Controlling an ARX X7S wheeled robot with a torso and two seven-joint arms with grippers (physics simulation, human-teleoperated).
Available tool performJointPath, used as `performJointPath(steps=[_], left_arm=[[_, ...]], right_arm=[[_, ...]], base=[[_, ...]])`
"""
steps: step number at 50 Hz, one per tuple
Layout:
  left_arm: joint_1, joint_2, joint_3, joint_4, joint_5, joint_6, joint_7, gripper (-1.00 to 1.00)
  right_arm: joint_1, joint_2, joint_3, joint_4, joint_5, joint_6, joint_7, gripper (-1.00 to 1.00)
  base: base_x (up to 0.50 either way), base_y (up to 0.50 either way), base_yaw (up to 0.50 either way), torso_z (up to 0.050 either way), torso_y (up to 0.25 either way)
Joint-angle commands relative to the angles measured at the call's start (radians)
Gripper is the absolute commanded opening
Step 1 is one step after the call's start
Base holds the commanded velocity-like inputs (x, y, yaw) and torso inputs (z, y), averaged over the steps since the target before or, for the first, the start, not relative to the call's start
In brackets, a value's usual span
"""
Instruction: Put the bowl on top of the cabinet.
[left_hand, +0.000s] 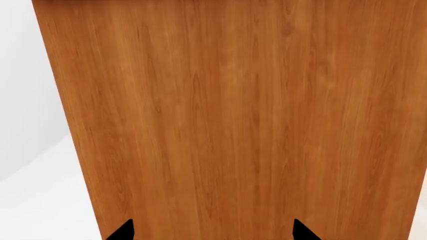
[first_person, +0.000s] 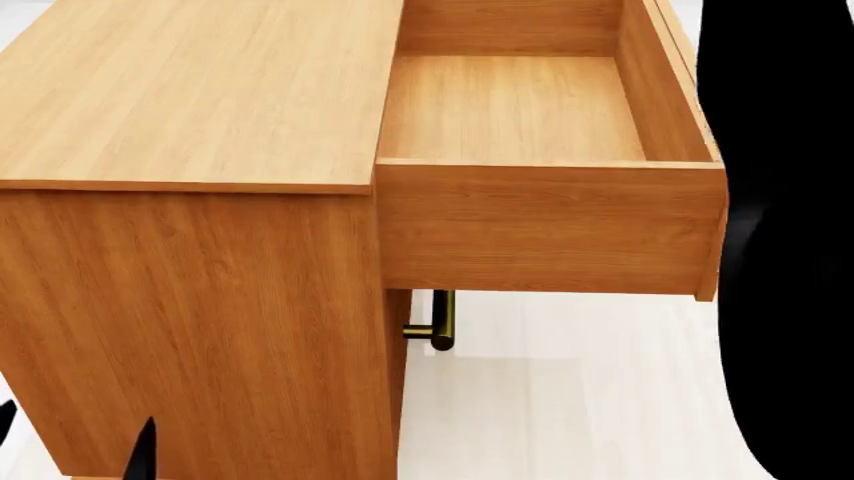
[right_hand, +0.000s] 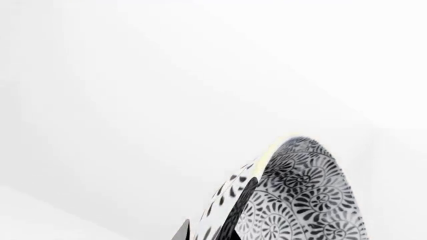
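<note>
While the bowl (right_hand: 300, 200) shows only in the right wrist view, it fills the lower part of that picture, tipped on its edge, with its rim and patterned inside turned toward the camera and blank white behind it. A dark fingertip of the right gripper (right_hand: 200, 232) lies against the rim, so this gripper appears closed on the bowl's rim, although the second finger is hidden. In the head view the bowl cannot be seen; a large black shape, probably the right arm, covers the side of the picture beyond the open drawer (first_person: 534, 210) of the cabinet (first_person: 200, 100), and how near the bowl is to the cabinet cannot be told.

The bowl looks like glazed ceramic: stiff, rather light for its size, smooth and slippery, and it would chip or break if it fell. A pinch on the rim is a thin hold, so the bowl may swing or slip when the arm turns. It should probably be brought level and set gently on the flat top beside the drawer, well in from the edge.

The left gripper (left_hand: 210, 232) hangs close to the cabinet's side wall; its two tips stand apart with nothing between them.
</note>
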Motion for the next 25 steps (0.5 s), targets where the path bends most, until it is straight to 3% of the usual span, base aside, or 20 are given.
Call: performJointPath(steps=[1, 16, 25], left_arm=[[0.007, -0.001, 0.003, -0.026, -0.001, 0.027, 0.013, 1.0], [0.026, 0.004, 0.026, -0.054, 0.032, 0.085, 0.019, 1.0], [0.006, 0.006, 0.029, -0.083, 0.021, 0.091, 0.033, 1.0]], right_arm=[[0.01, -0.035, -0.108, 0.01, 0.134, -0.082, -0.002, -1.0], [0.01, -0.035, -0.488, 0.039, 0.521, -0.304, 0.081, -1.0], [0.01, -0.035, -0.605, 0.004, 0.601, -0.363, 0.083, -1.0]], base=[[0.0, 0.0, 0.0, 0.0, 0.0], [0.0, 0.0, 0.0, 0.0, 0.0], [0.0, 0.0, 0.0, 0.0, 0.001]])
